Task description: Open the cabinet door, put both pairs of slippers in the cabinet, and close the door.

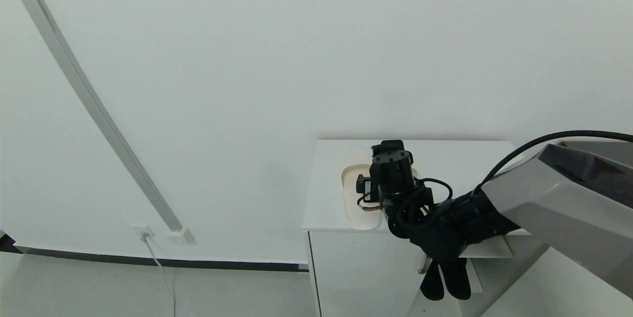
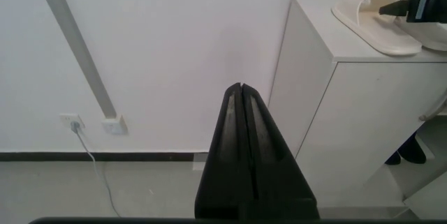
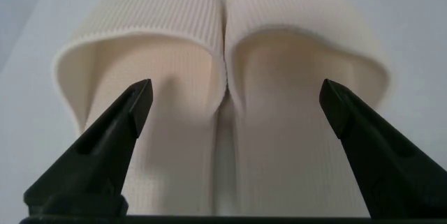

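Cream slippers (image 3: 174, 63): two, side by side and touching, lying on the top surface of the white cabinet (image 1: 346, 267), near its front left corner.
Black slippers (image 1: 445, 280): two, low inside the cabinet's open right half.
Right pincer (image 3: 235, 95): spread wide over the cream pair, with both straps seen between its fingertips; whether it touches them cannot be told.
Left pincer (image 2: 241, 112): pressed together, holding nothing, in open air left of the cabinet.
Views: in the head view the right arm hides most of the cream pair; the right wrist view shows both straps.
Open room: bare top surface right of the pair; bare wall and floor to the left, with two wall sockets (image 1: 143, 232).
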Controlling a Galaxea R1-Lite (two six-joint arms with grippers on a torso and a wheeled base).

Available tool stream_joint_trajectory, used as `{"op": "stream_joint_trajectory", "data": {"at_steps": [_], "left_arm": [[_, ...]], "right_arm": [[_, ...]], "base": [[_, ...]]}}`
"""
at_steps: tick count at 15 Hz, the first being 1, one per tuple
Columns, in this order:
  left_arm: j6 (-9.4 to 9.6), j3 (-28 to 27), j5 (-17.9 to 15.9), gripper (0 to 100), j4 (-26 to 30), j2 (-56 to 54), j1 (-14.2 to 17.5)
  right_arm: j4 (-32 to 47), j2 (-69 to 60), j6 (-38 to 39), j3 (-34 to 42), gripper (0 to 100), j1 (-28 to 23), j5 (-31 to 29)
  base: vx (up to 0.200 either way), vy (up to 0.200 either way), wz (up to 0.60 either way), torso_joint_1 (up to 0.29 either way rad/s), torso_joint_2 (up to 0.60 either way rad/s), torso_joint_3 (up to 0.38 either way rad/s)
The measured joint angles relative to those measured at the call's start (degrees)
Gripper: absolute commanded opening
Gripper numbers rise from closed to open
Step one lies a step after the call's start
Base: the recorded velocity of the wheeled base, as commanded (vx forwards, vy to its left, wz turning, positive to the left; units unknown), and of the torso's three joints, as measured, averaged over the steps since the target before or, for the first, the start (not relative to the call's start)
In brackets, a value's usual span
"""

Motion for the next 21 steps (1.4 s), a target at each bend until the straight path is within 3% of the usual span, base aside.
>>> {"op": "stream_joint_trajectory", "data": {"at_steps": [7,8,17,21], "left_arm": [[0.00,0.0,0.0,0,0.0,0.0,0.0],[0.00,0.0,0.0,0,0.0,0.0,0.0],[-0.02,0.0,0.0,0,0.0,0.0,0.0],[-0.02,0.0,0.0,0,0.0,0.0,0.0]], "right_arm": [[-0.3,6.4,-3.0,-9.3,100,-1.2,0.9],[-0.3,7.0,-3.2,-10.2,0,-1.6,0.9],[-1.2,7.9,-5.4,-11.7,0,-2.5,1.1],[-1.3,3.3,-6.5,-7.0,0,-2.1,2.9]], "base": [[0.000,0.000,0.00,0.000,0.00,0.000],[0.000,0.000,0.00,0.000,0.00,0.000],[0.000,0.000,0.00,0.000,0.00,0.000],[0.000,0.000,0.00,0.000,0.00,0.000]]}}
